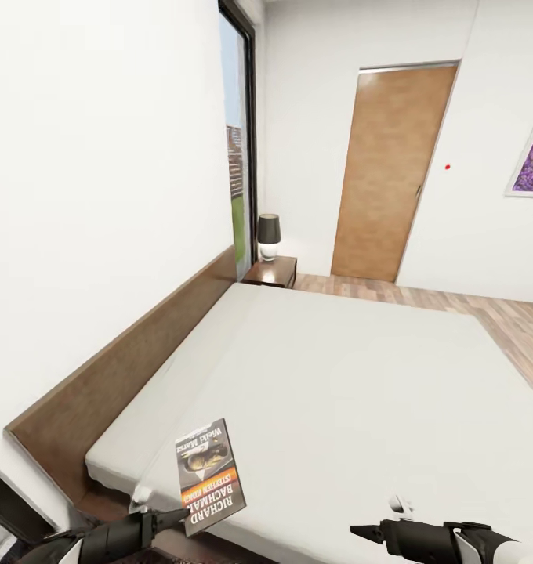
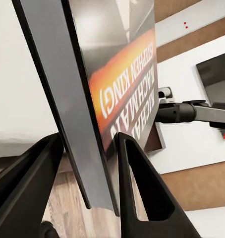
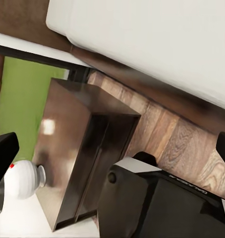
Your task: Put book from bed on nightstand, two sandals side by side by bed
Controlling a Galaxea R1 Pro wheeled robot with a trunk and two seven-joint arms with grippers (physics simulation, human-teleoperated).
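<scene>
Left end effector (image 1: pixel 168 517) was clamped on the bottom edge of the book (image 1: pixel 208 474), holding it upright over the near edge of the bed (image 1: pixel 360 376); right end effector (image 1: pixel 359 533) hung empty, its opening impossible to judge. The thin, light, glossy paperback looked likely to flex and slip in that edge pinch, so a deeper hold by the spine seemed safer. One nightstand (image 3: pixel 78 148) stood just beside the bed, another (image 1: pixel 272 272) with a lamp (image 1: pixel 268 236) at the far corner.

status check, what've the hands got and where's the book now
Left hand shut on the book, held up over the bed's near corner. Right hand empty, open. Far nightstand carries a lamp.
</scene>
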